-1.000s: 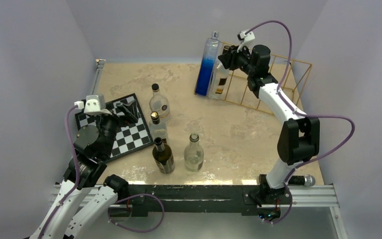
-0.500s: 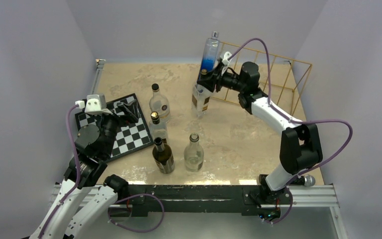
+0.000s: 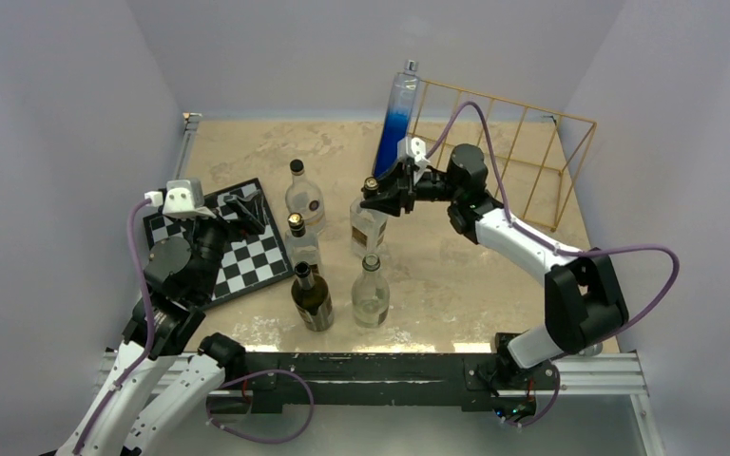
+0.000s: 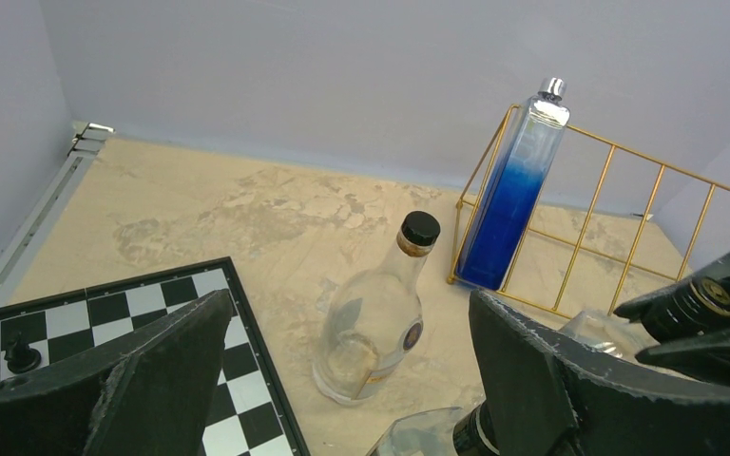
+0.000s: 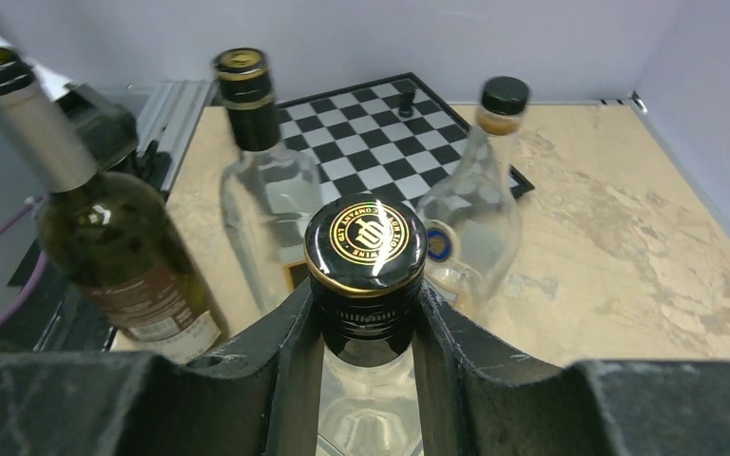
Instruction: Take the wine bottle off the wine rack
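Grip: my right gripper [image 5: 366, 318] was pinching the wine bottle [image 3: 368, 230] by its neck, right under the cap [image 5: 365, 237] | spot: upright around the middle of the worktop [image 3: 247, 152], clear of the wine rack [image 3: 509, 103] | feel: glass, slick, breakable, bottom-heavy I'd guess, so the neck hold made sense
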